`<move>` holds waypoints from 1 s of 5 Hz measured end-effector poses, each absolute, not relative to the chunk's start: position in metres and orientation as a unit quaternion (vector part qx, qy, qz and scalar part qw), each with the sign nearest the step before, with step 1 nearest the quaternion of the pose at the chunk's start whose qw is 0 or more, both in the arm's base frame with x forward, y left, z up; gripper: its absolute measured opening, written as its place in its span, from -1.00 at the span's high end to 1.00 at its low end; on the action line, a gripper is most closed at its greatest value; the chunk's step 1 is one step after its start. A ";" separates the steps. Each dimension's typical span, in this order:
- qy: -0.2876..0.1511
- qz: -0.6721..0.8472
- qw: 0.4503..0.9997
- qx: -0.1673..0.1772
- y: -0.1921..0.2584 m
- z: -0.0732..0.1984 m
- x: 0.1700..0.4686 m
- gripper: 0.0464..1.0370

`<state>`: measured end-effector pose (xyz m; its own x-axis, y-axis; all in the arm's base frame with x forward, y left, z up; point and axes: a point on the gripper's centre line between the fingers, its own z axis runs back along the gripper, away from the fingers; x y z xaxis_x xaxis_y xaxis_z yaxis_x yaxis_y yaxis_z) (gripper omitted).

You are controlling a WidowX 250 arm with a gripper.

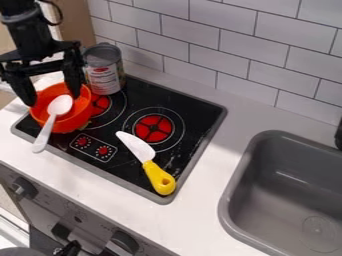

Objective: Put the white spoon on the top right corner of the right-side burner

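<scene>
At frame left, the probably light, slick white spoon is best gripped mid-handle; the claw is spread wide.

The gripper hangs at upper left, spread wide.

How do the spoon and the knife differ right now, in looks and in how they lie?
The spoon is white all over, while the knife pairs a white blade with a yellow handle. The spoon's handle is thin; the knife's is thick. The spoon rests across the orange bowl with its handle out over the rim, whereas the knife lies on the black stovetop. Both have their handles toward the stove's front side.
</scene>
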<state>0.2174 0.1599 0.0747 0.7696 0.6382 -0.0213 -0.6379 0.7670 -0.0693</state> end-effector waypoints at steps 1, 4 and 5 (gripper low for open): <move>-0.005 0.339 0.941 -0.021 0.165 0.068 0.211 -0.92; 0.001 0.314 0.949 -0.036 0.171 0.050 0.200 -0.92; -0.001 0.315 0.948 -0.036 0.171 0.044 0.202 -0.92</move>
